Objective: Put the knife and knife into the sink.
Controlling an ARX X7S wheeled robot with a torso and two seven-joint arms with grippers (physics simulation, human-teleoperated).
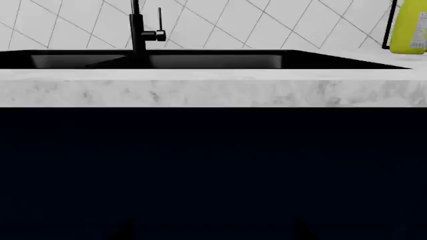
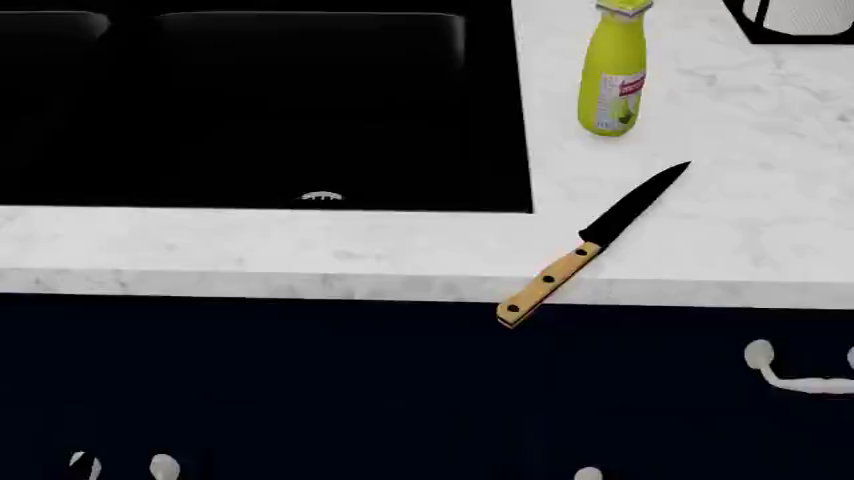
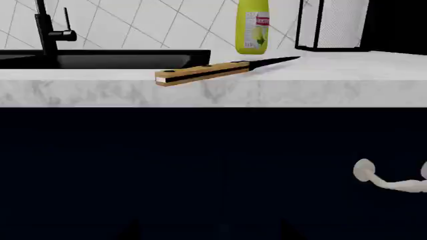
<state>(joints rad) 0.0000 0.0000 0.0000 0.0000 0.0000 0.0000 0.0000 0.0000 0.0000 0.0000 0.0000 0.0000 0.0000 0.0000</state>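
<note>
Though only the grippers' dark fingertips show, faintly, so their state cannot be told, the sink (image 2: 267, 110) lies left, its far edge cropped; the knife (image 2: 594, 245) rests right on the worktop (image 2: 200, 250), handle overhanging; the second knife is unseen.

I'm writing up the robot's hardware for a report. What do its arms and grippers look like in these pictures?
They can hardly be described: no arm shows in any view, and only the grippers' dark fingertips show, faintly. The head view holds the sink, the knife on the counter, a yellow bottle and the dark cabinet front. Both wrist views show mostly counter edge and cabinet, with faint fingertips at the bottom.
</note>
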